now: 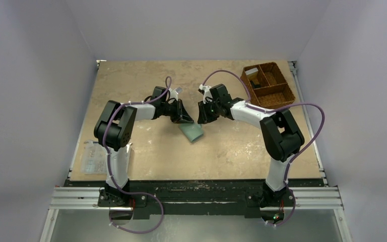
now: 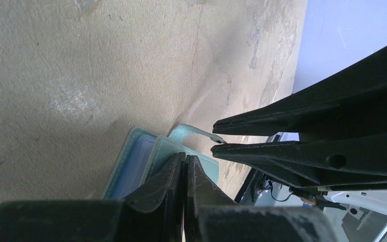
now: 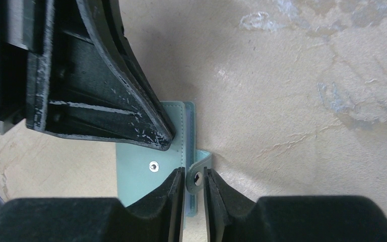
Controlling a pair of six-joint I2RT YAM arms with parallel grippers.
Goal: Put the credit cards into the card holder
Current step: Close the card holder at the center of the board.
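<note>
Left gripper: jaws closed on the edge of the card holder. Right gripper: jaws a little apart around the card holder's raised snap tab; whether they pinch it cannot be told. The grey-green card holder lies near the middle of the tabletop. A brown woven basket sits at the far right corner.

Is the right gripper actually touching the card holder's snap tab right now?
Touching. The left wrist view shows the end of the snap tab between the fingertips of the right gripper, which are a little apart; the right wrist view agrees.
</note>
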